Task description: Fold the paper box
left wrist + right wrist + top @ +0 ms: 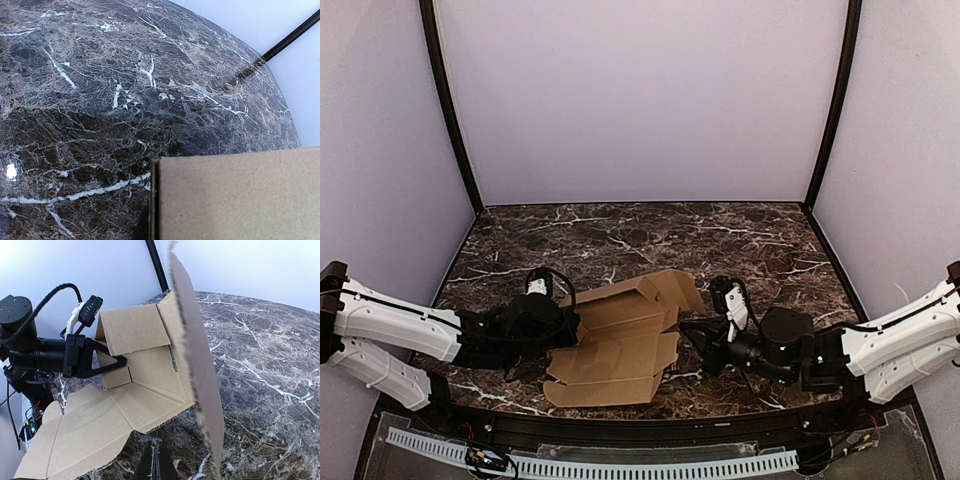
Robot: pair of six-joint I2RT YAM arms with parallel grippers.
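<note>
Two closed end effectors, one half-formed paper box [620, 345] between them.
Under the box spreads the dark marbled surface [740, 240], and the box lies on it midway between the arms: base panel flat, far and left walls raised, and in the right wrist view a tall side panel standing on edge at the box's right. At the box's left, the left end effector [107, 362] looks pinched narrow onto the raised wall. At the box's near right edge, the right end effector [152, 460] has its tips pressed together, and I cannot tell whether any cardboard sits between them. I judge the risks to be these: thin board could crease off its score or slip from the pinch, and a push from the right might slide the whole box or let the unheld tall panel flop open.
</note>
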